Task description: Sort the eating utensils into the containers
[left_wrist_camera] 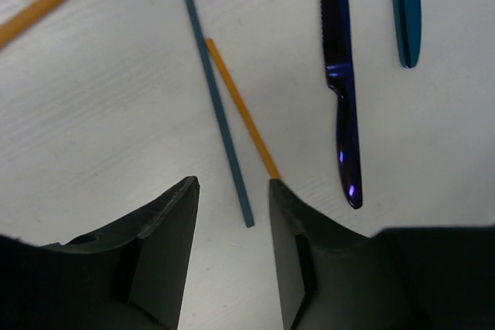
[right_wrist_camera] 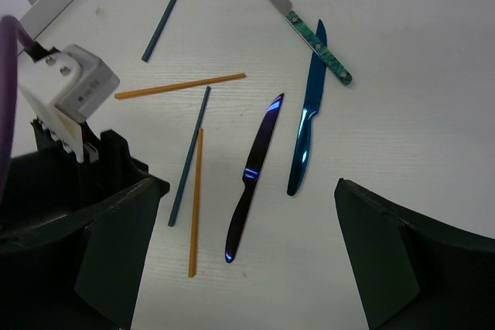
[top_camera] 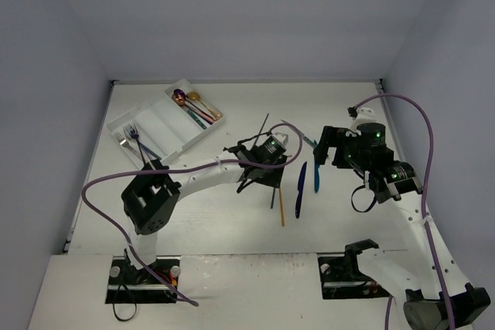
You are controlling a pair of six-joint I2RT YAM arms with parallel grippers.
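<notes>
**A:** Entry: what could go wrong from here?

**B:** The left gripper (left_wrist_camera: 232, 191) hangs low over the table (top_camera: 348, 222). Its jaws are partly apart, with nothing clamped. Only the near end of the blue chopstick (left_wrist_camera: 220, 113) lies in the gap, touching neither pad. The orange chopstick (left_wrist_camera: 240, 110) lies just beside it, running on beneath one finger (left_wrist_camera: 290, 253). My guess is that a pinch here takes both sticks, or that the finger comes down on the orange one and skids it off.

**A:** Anything else?

**B:** It would be an end grip on a thin, smooth rod, which I'd expect to swing or slip in the jaws once lifted (a hold nearer the middle looks safer). The purple knife (left_wrist_camera: 340, 75) is near but apart, so it is a lesser worry.

**A:** The right side?

**B:** The right gripper (right_wrist_camera: 247, 187) is spread wide and empty above the knives. It is not in the way now, but the two arms are near each other over the same patch.

**A:** How do the sticks look, and where are they?

**B:** They are slim and straight with a matte metallic finish, the orange one reaching further toward the front than the blue. Both lie flat mid-table among the knives. The tray (top_camera: 166, 125) is well apart, at the far left corner, with forks (top_camera: 131, 137) in one compartment and spoons (top_camera: 186, 100) in another.
</notes>
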